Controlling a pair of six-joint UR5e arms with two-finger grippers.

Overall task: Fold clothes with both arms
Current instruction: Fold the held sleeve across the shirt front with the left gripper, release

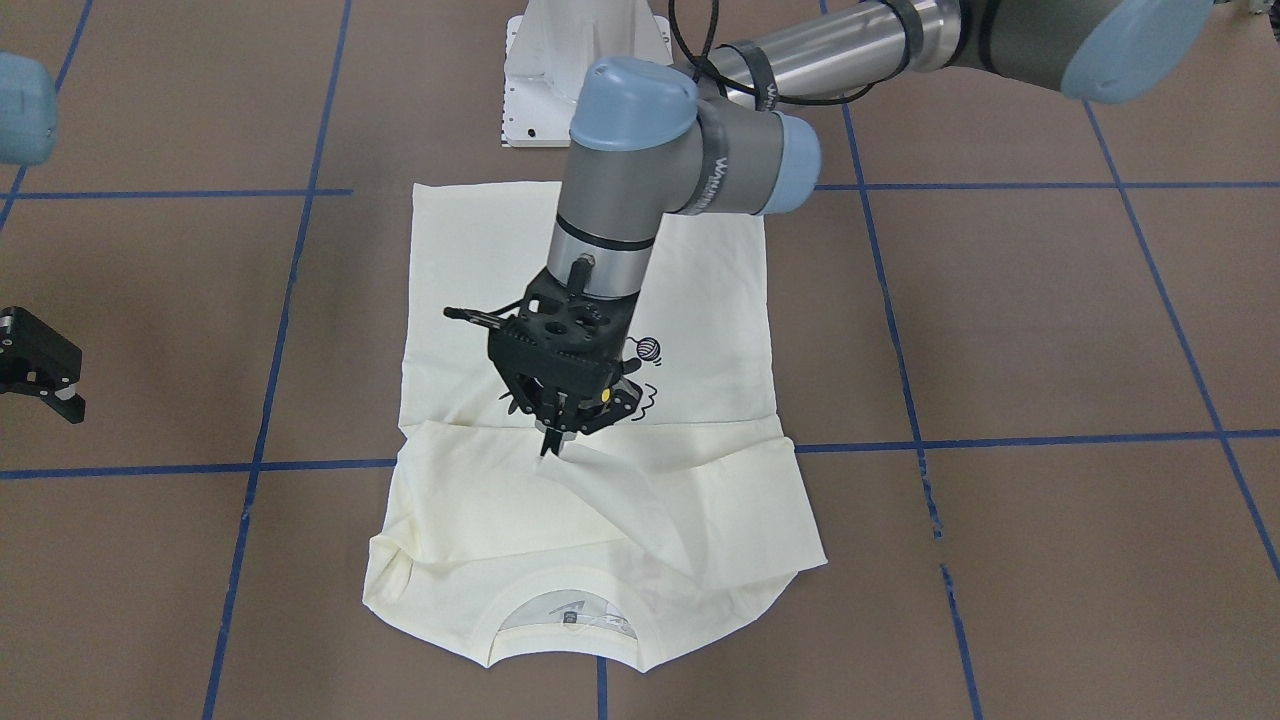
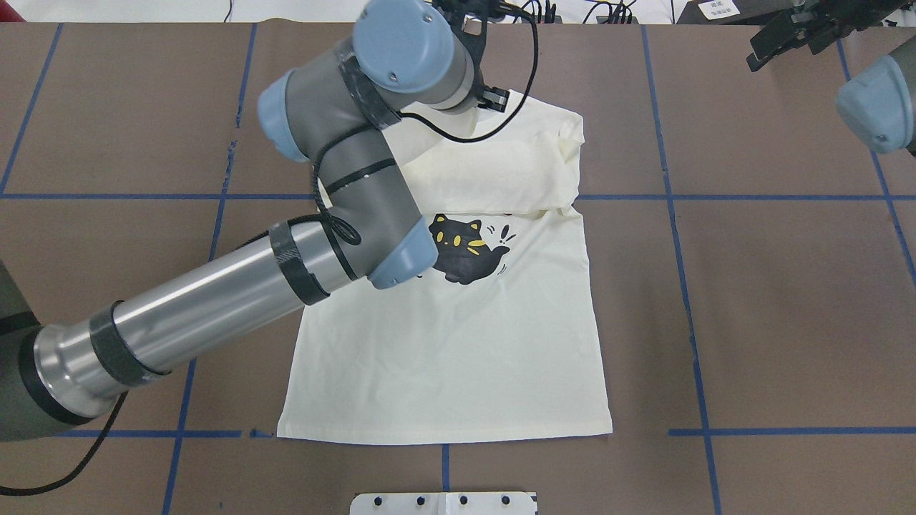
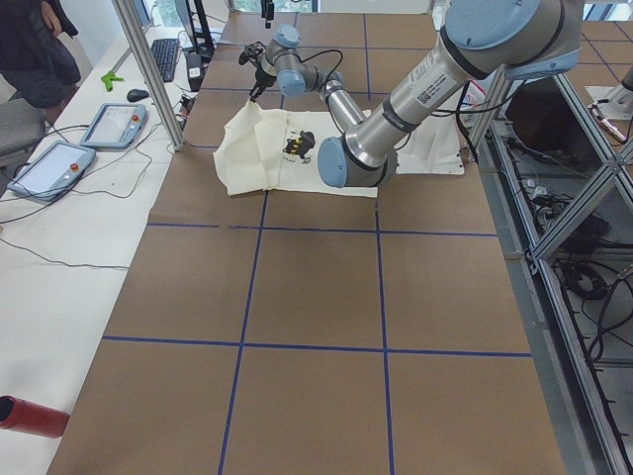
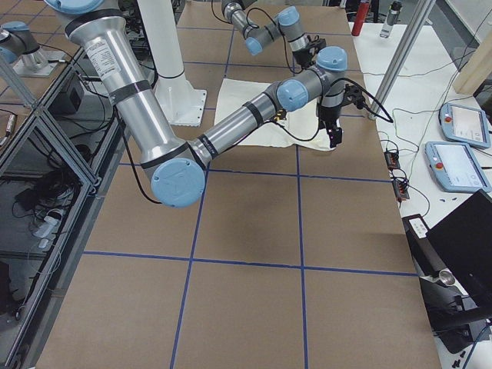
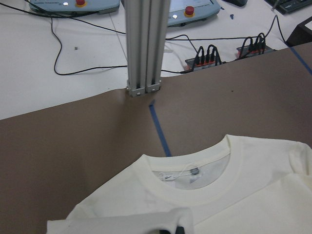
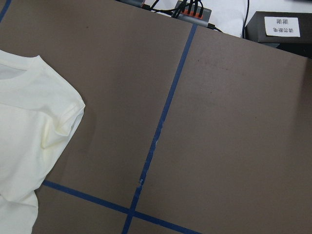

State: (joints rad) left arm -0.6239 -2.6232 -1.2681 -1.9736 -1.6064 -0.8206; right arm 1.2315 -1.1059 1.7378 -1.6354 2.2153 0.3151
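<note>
One shirt (image 2: 458,357), cream, was laid flat at the middle of the table (image 2: 787,300). It was set print side up, with the hem toward the robot and the collar (image 5: 195,192) toward the far edge. A black cat (image 2: 465,250) and a small yarn ball (image 1: 649,348) were printed on the chest. Both sleeves were found folded inward across the upper chest, where a cream band was formed between the cat and the collar.

Left gripper (image 1: 552,445): it was held point-down over the folded sleeves, just above the cat. Its fingers were drawn together on a fold of the sleeve cloth, and a crease was seen running from the tip.

Right gripper (image 1: 45,385): it was held above bare table, well apart from the shirt, on the robot's right. It was only partly in frame, and its fingers were wide apart.

Table: it was covered in brown and marked into squares by blue tape lines (image 2: 687,286). A white base (image 1: 540,90) was seen just beyond the hem. An aluminium post (image 5: 144,48) was seen past the collar at the table's edge.
</note>
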